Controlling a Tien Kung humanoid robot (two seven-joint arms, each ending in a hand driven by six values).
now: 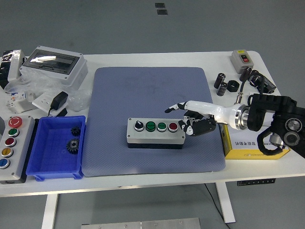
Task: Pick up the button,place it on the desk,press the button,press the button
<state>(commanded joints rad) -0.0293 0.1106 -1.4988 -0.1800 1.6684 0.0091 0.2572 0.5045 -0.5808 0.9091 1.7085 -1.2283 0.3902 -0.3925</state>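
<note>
A grey button box (156, 133) lies on the blue mat (152, 95). It has a black knob, two green buttons and a red button (173, 127) at its right end. My right hand (188, 117) comes in from the right. Its white index finger (174, 107) points left, raised above and behind the red button, not touching it. The other fingers are curled beside the box's right end. The left hand is out of view.
A blue bin (55, 148) with two gears stands left of the mat. A second button box (10, 148) is at the far left edge. A yellow box (243, 143) sits under my right arm. Black cylinders (221, 83) and a small switch box (242, 58) are at the back right.
</note>
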